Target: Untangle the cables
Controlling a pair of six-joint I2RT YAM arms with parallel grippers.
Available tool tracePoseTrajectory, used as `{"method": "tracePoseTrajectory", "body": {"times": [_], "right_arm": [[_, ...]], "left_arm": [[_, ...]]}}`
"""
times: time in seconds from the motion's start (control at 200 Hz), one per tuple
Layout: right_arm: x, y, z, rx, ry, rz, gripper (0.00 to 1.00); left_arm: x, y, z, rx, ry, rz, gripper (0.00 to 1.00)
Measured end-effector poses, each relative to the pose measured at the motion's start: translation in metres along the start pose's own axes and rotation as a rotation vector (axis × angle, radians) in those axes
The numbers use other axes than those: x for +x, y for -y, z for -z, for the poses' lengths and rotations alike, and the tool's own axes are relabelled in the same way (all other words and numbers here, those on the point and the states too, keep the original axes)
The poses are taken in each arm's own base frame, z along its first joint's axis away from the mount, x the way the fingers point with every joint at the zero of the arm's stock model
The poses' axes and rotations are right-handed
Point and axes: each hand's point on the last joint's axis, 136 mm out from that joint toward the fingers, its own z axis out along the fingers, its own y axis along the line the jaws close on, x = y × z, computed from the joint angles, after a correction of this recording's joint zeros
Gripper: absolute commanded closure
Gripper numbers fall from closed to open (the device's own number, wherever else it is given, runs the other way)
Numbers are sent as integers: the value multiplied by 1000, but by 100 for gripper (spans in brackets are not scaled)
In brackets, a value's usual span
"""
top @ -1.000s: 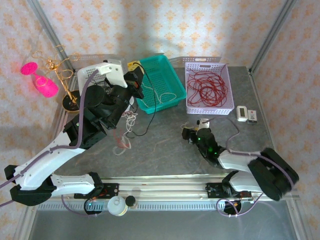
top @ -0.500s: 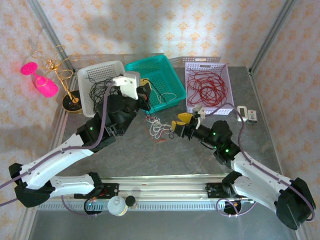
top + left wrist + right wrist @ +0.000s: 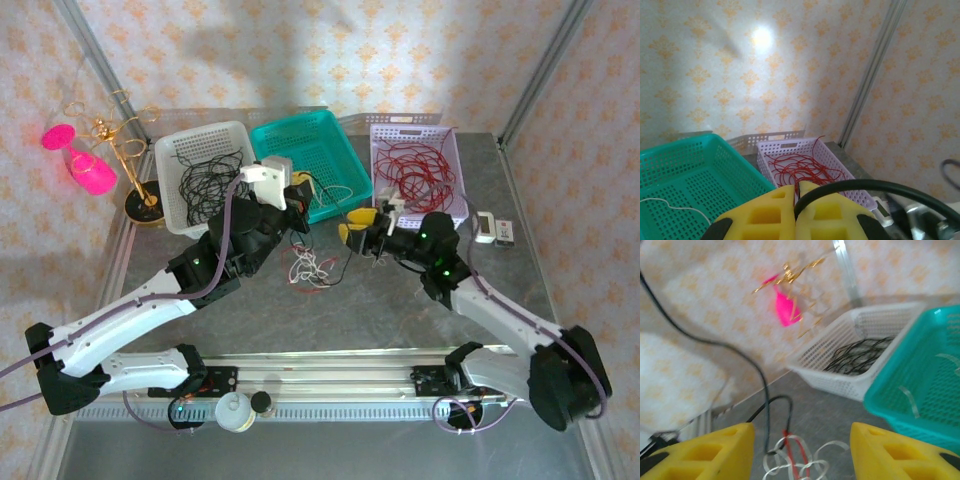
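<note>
Two arms reach inward over the counter (image 3: 380, 310). From the near left, the left arm stretches diagonally to the teal basket's (image 3: 325, 150) near edge. The left hand (image 3: 297, 190) is raised there, its yellow pads pressed together on a black cable (image 3: 880, 186). The right arm bends leftward, and the right hand (image 3: 360, 225), pads wide apart, points toward a clump of cables (image 3: 305, 265). The clump is red, white and black and lies on the counter near both hands. Print on the small white device (image 3: 485, 227) is too small to read.
</note>
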Motion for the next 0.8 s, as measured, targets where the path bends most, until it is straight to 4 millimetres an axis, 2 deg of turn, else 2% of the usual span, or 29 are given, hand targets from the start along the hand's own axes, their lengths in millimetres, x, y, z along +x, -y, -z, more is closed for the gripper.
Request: {"method": "tracePoseTrajectory", "body": {"times": [0.2,0.33,0.4,0.511,0.646,0.801], "right_arm": [[27,-27,-23,-179,-84,23,46],[27,-37,-41,-235,-92,31,56],[26,-31,-48,-219,-70,12,55],[30,-8,-62,-129,-39,-73,55],[37,20,-73,24,-2,-180,64],[36,35,-92,182,38,-239,73]], "left_arm": [[0,3,0,19,-1,7,100],[0,5,0,31,-4,11,100],[0,6,0,33,-3,14,100],[-1,6,0,36,2,24,100],[-1,8,0,45,6,39,100],[-2,12,0,66,11,59,100]]}}
